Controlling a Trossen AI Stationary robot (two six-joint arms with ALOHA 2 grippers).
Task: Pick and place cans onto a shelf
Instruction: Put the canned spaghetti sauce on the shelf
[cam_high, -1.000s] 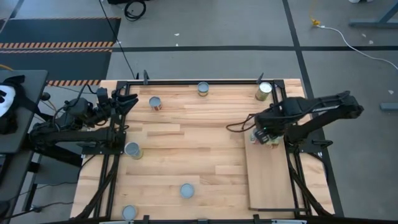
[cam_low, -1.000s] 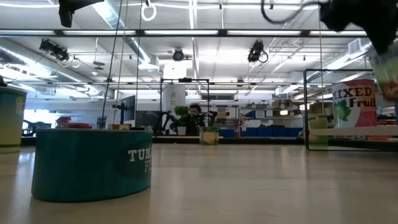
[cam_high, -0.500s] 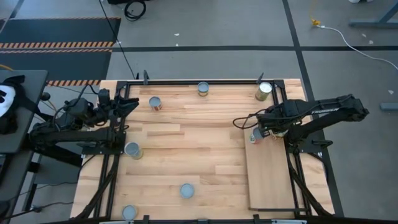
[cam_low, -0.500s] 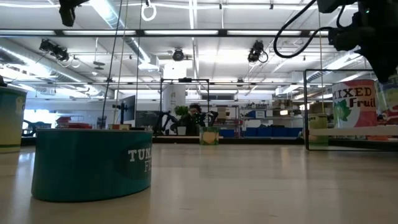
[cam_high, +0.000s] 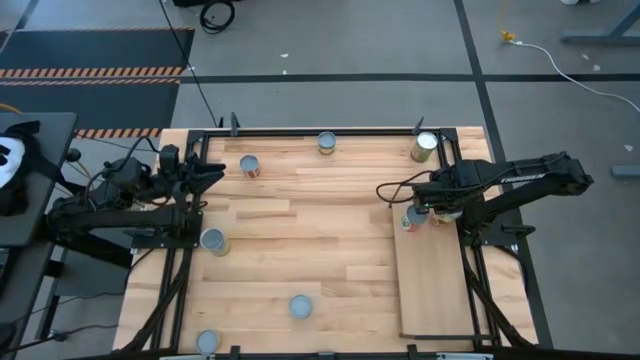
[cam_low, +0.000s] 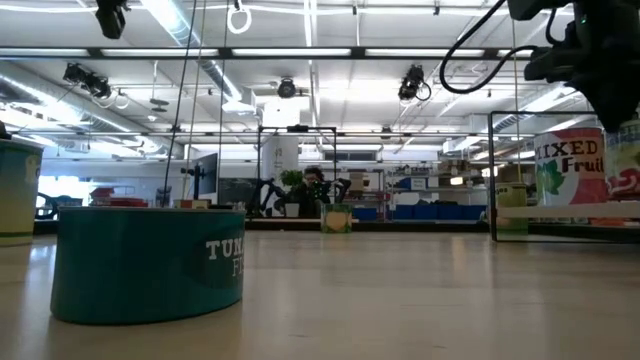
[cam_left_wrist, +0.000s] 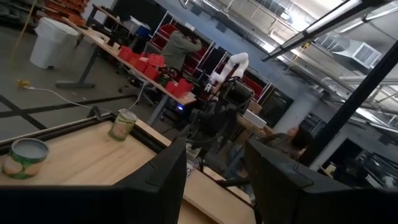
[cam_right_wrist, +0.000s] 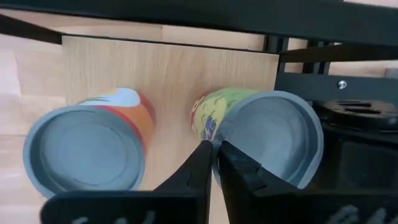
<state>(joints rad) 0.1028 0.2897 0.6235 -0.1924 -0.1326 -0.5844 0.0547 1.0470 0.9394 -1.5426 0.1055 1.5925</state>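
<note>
Two cans stand upright on the far end of the pale wood shelf. One has a red label and one a green-yellow label. They also show in the high view and, on the right, in the low view. My right gripper is shut and has the green-yellow can's rim between its fingertips. My left gripper is open and empty at the table's far left. Several other cans stand on the tabletop.
More cans stand on the planks at left, near centre and at the near edge. A teal tuna can fills the low view's left. The shelf's black wire frame rises by the shelf's far end. A person shows in the room beyond.
My right gripper has brought a can down onto the shelf's far end beside the can that stood there. It is still at the can's rim, only starting to open. The can now stands upright on the board.
</note>
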